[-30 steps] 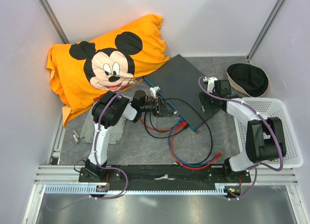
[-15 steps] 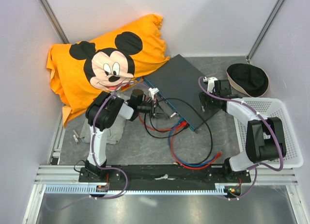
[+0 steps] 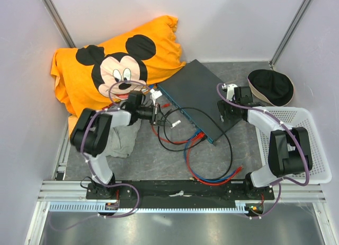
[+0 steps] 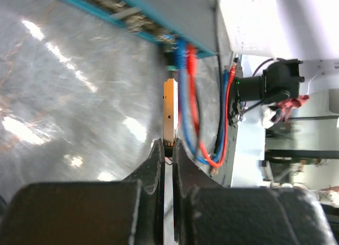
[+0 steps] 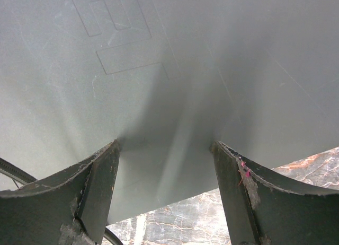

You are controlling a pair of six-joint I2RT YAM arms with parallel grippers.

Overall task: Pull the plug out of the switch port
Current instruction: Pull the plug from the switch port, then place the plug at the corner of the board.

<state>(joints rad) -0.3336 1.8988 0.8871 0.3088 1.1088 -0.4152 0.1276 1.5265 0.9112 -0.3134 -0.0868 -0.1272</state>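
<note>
Switch (image 3: 198, 91) flat betw. the two grippers – plug (image 4: 169, 110) pinched.
L gripper (image 4: 168, 148) pressed together on the white-and-orange plug, close by the switch's teal face; R gripper (image 5: 165, 145) spread over the switch's top nr its right corner. Red & blue cables (image 3: 212, 178) plugged into that face – pillow (image 3: 116, 70) beyond the switch's left end.

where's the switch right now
In the top view the switch lies right of centre, between the orange pillow and the black cap.

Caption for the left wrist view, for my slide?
Left gripper shut on a pale plug just off the switch's teal face; a blue cable and a red cable plugged in.
</note>
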